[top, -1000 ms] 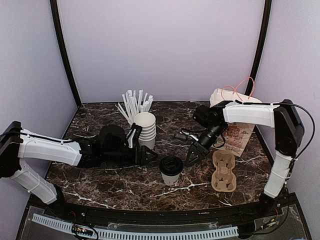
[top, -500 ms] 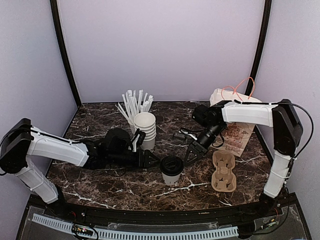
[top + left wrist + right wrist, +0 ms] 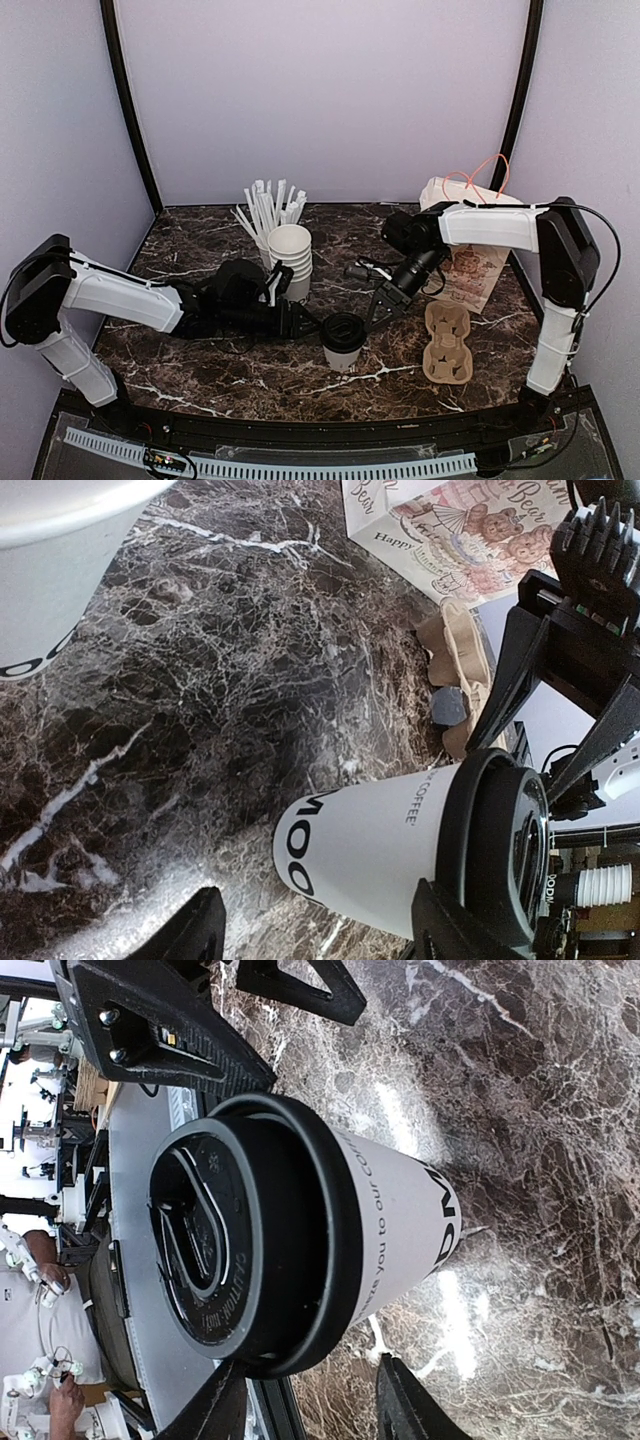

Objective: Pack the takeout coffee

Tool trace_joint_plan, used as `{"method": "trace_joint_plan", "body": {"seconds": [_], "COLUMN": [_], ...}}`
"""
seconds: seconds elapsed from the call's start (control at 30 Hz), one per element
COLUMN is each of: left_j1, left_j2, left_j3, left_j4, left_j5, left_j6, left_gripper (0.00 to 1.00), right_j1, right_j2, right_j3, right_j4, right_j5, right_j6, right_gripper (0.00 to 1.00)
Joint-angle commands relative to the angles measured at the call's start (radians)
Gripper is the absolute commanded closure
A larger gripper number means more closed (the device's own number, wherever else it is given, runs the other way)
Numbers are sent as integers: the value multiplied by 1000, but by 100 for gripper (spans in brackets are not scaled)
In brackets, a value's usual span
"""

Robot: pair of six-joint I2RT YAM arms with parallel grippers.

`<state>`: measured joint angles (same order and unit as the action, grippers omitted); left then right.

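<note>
A: Top view, surface and room?
B: Dark marble table (image 3: 230, 378), closed in by pale lilac walls on three sides. The takeout coffee (image 3: 342, 342) stands upright about midway along the front edge, a little in from it. The left gripper (image 3: 310, 325) is just beside it on the left and the right gripper (image 3: 378, 316) just beside it on the right. Both sets of jaws are released and grasp nothing.
A: Edges and free room?
B: The cup stack (image 3: 291, 258) and the cup of straws (image 3: 266, 212) stand behind the left gripper. The cardboard carrier (image 3: 447, 343) lies near the right edge and the printed paper bag (image 3: 470, 268) in the rear right corner. Bare marble runs along the front edge.
A: Left wrist view?
B: Fingers spread, coffee ahead between them. Whether they touch it cannot be told.
A: Right wrist view?
B: Fingers apart under the black lid, with the left gripper beyond the cup
</note>
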<state>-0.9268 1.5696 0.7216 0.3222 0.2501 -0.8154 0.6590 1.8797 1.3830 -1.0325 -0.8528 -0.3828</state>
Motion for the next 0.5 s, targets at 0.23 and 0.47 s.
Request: {"method": "trace_joint_plan", "body": {"seconds": [0.23, 0.47], "left_j1": [-2, -2], "left_j2": [-134, -90], "left_j3": [-15, -10], "left_j4": [-15, 31], "left_j5": [-90, -31], "left_j6": [1, -1], "left_gripper": [33, 33], "right_j1": [1, 2], "right_j2": [16, 16], "right_j3": [22, 24], "right_j4": [16, 17], "right_j5": [8, 17], "right_j6": [7, 7], "right_gripper": [54, 54]}}
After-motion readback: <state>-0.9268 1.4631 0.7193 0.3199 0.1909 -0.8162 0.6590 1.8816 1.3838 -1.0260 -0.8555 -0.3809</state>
